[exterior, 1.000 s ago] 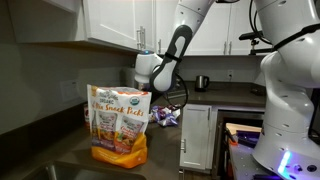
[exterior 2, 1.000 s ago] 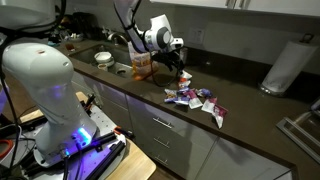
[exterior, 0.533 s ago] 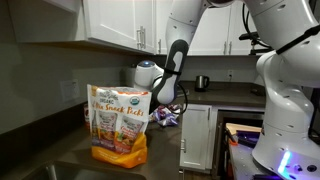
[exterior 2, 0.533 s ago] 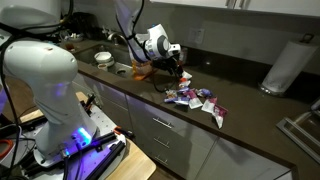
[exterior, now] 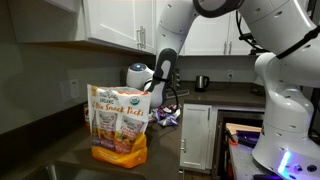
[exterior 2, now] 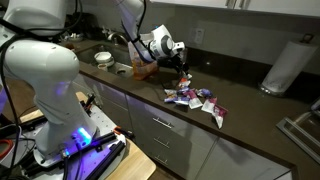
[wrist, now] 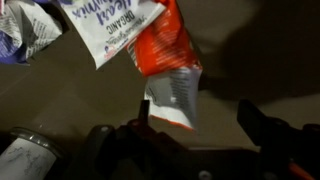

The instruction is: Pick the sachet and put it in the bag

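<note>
The bag (exterior: 120, 125) stands upright on the dark counter, white on top and orange below; a small lettered packet shows in the wrist view (wrist: 110, 25). The red-orange sachet (wrist: 168, 60) with a pale panel lies beside the lettered packet. Its lower end reaches between my fingers, close to the left one. My gripper (wrist: 200, 118) has its fingers spread apart with a wide gap right of the sachet. In an exterior view the gripper (exterior 2: 182, 64) sits just past the bag (exterior 2: 143, 68). In the exterior view from the bag's front, the bag hides the fingertips.
A pile of small crinkly packets (exterior 2: 195, 98) lies on the counter beside the gripper and also shows behind the bag (exterior: 166, 116). A sink (exterior 2: 100, 55) lies beside the bag. White cabinets hang above. A paper-towel roll (exterior 2: 282, 68) stands far along the counter.
The arm has swung toward the bag, and the wrist now sits right behind the bag's top. The pile of packets has not moved.
</note>
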You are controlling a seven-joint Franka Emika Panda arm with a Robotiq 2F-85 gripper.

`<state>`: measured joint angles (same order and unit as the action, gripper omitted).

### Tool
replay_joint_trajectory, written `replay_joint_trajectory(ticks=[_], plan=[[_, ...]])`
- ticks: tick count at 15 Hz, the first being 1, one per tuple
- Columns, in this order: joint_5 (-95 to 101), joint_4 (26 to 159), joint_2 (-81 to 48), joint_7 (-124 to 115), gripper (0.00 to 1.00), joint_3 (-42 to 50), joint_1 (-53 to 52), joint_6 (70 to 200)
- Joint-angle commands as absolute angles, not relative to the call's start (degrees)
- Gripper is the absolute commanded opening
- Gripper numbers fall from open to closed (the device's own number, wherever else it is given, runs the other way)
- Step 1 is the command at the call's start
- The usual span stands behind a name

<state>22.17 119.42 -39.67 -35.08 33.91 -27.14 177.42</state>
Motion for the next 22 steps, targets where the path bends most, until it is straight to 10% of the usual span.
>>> replay_joint_trajectory(ticks=[1, 4, 5, 16, 22], plan=[[15.1, 116.7, -43.3, -30.3, 0.99, 35.9, -28.5, 177.2], [11.2, 116.5, -44.4, -28.2, 1.00, 36.7, -29.0, 174.1], [10.5, 116.6, -44.6, -28.0, 0.75, 37.3, -29.5, 173.0], [12.3, 119.8, -38.0, -28.5, 0.08, 38.4, -32.3, 162.4], [17.4, 124.5, -29.0, -30.9, 0.05, 44.7, -38.9, 163.0]])
